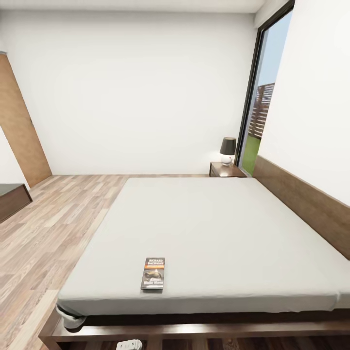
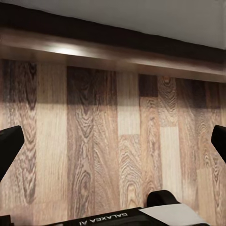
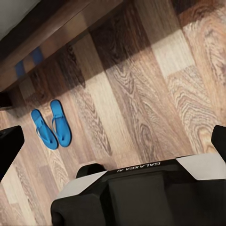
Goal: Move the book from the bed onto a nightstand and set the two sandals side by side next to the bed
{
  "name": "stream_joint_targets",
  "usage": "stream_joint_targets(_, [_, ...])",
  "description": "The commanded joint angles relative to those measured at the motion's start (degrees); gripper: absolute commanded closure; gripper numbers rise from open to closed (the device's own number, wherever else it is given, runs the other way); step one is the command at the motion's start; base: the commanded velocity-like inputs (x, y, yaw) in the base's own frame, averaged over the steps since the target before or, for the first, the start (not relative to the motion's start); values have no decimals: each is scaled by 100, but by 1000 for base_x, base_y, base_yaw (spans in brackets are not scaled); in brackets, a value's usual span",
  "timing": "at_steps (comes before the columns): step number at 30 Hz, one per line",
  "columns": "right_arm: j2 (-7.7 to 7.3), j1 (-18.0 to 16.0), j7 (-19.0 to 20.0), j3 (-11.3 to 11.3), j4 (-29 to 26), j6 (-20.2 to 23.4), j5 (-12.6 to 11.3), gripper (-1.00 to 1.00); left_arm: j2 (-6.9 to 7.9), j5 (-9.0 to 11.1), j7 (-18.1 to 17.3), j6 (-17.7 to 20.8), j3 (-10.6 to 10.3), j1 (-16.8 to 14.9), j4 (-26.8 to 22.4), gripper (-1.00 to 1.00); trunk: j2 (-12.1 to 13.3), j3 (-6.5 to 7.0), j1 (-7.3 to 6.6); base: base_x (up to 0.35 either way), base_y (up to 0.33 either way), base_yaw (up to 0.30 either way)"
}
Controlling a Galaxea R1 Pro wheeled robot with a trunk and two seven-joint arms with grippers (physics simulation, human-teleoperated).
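The book (image 1: 152, 273) lies flat on the bed (image 1: 209, 228), close to the mattress's near edge. The nightstand (image 1: 224, 169) stands at the far corner beside the headboard, with a lamp on top. In the right wrist view the two blue sandals (image 3: 52, 126) lie side by side on the plank floor close to the bed's dark frame (image 3: 52, 40). My right gripper (image 3: 115, 143) hangs open above the floor, off to one side of the sandals. My left gripper (image 2: 113, 143) is also open over bare planks near the bed frame (image 2: 113, 49), nothing between its fingers.
A dark-shaded lamp (image 1: 227, 149) sits on the nightstand by the tall window (image 1: 265, 97). The wooden headboard (image 1: 311, 204) runs along the right wall. A brown door (image 1: 19, 126) and a low dark dresser (image 1: 12, 199) are at the left, across open wood floor (image 1: 53, 218).
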Motion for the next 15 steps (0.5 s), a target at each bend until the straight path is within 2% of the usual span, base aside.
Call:
stream_joint_targets(1, [-4,-9,30,-4,23,-10,-53,-100,-2,50,-23,-23,-48,-6,16,-100,37,12,-22,0,0,0])
stream_joint_targets(15, [-9,-9,31,-4,23,-10,-53,-100,-2,50,-21,-23,-48,-6,13,-100,598,263,-330,0,0,0])
